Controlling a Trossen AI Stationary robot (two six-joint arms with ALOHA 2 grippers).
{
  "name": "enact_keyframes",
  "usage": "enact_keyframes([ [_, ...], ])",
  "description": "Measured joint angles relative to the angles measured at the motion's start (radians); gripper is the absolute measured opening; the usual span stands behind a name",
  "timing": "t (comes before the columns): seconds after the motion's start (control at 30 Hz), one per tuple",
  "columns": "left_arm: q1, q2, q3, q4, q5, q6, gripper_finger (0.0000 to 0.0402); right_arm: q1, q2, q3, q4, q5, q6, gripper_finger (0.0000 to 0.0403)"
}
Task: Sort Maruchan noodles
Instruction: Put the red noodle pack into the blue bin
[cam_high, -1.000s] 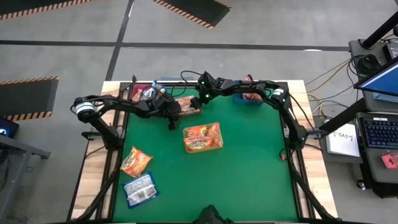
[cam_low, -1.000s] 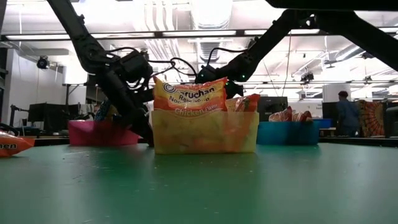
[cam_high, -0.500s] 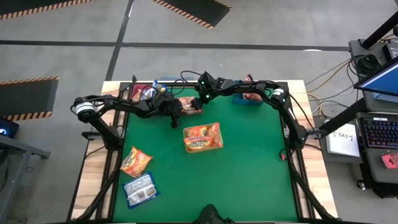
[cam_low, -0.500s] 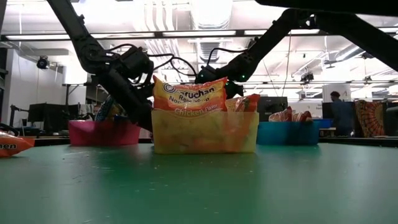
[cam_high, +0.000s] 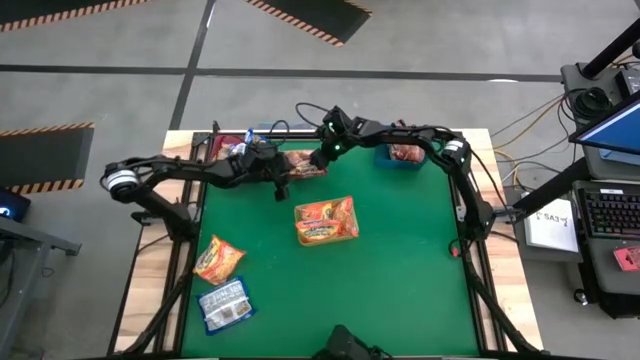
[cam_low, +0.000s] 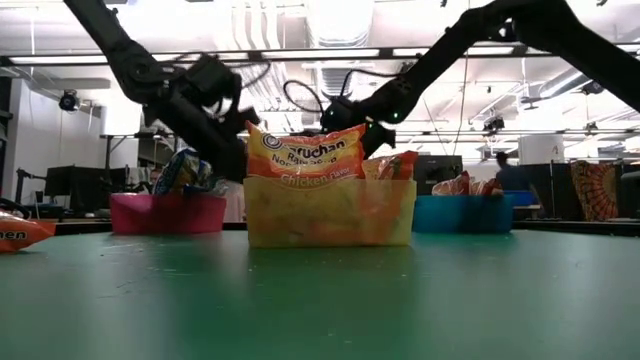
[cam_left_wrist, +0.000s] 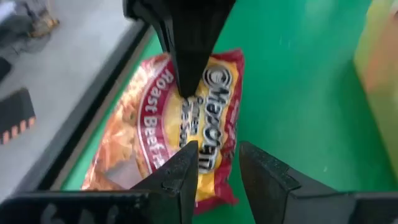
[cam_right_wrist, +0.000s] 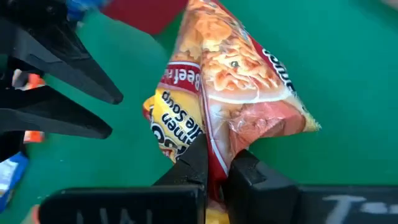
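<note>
Behind yellow bin (cam_high: 326, 221), near red bin (cam_high: 222, 148): right gripper (cam_right_wrist: 214, 163) pinches Roast Beef packet (cam_right_wrist: 233, 81), now lifted. Left gripper (cam_left_wrist: 216, 167) released, fingers apart, backing toward red bin. Handover done.

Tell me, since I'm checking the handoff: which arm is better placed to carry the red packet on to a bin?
The right. Its gripper is already shut on the red packet, held above the mat. The left gripper is open, apart from the packet.
</note>
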Motion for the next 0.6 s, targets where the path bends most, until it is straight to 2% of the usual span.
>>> enact_keyframes([
  [0.17,0.000,-0.126,0.000,-0.016,0.002,0.030,0.0100,-0.002,-0.060,0.000,-0.053,-0.010,-0.027,0.0013],
  [0.33,-0.001,-0.258,-0.002,-0.026,0.008,0.050,0.0100,-0.002,-0.150,0.000,-0.148,0.041,-0.063,0.0012],
  [0.47,-0.001,-0.350,-0.008,-0.025,0.012,0.051,0.0100,-0.002,-0.242,0.000,-0.296,0.139,-0.101,0.0012],
  [0.6,-0.002,-0.412,-0.009,-0.024,0.012,0.042,0.0100,-0.011,-0.341,0.005,-0.481,0.312,-0.119,0.0012],
])
